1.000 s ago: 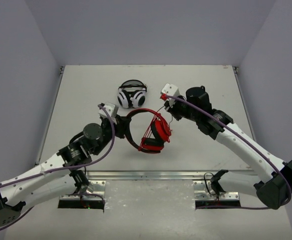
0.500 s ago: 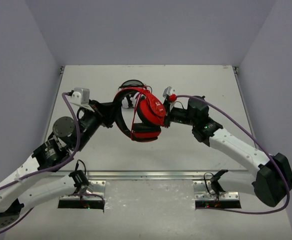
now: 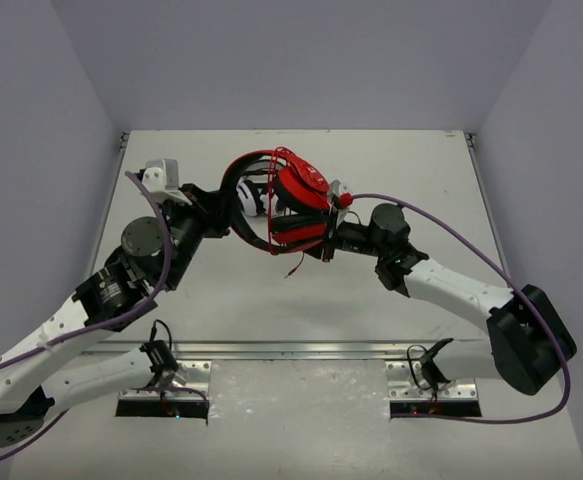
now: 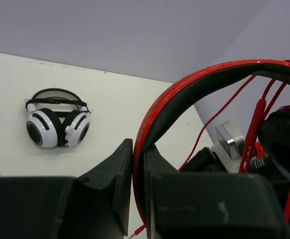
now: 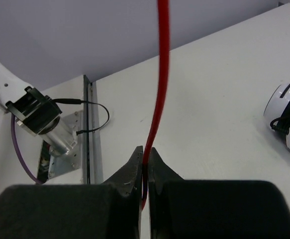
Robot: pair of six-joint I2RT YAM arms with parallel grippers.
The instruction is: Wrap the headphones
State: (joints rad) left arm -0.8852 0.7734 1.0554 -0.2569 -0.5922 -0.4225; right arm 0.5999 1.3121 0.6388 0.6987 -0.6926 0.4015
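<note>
While the left gripper (image 4: 137, 158) is clamped on the band of the red headphones (image 3: 289, 205), held above the table (image 3: 421, 180) toward its 12 o'clock side, the right gripper (image 5: 144, 158) is pinched shut on the cord (image 5: 160, 74). I'd carry that cord round the ear cups under even tension, laying each turn beside the last. From overhead the white headphones (image 4: 55, 124) sit half hidden behind the red pair. I can't count the turns or see how much cord remains.
</note>
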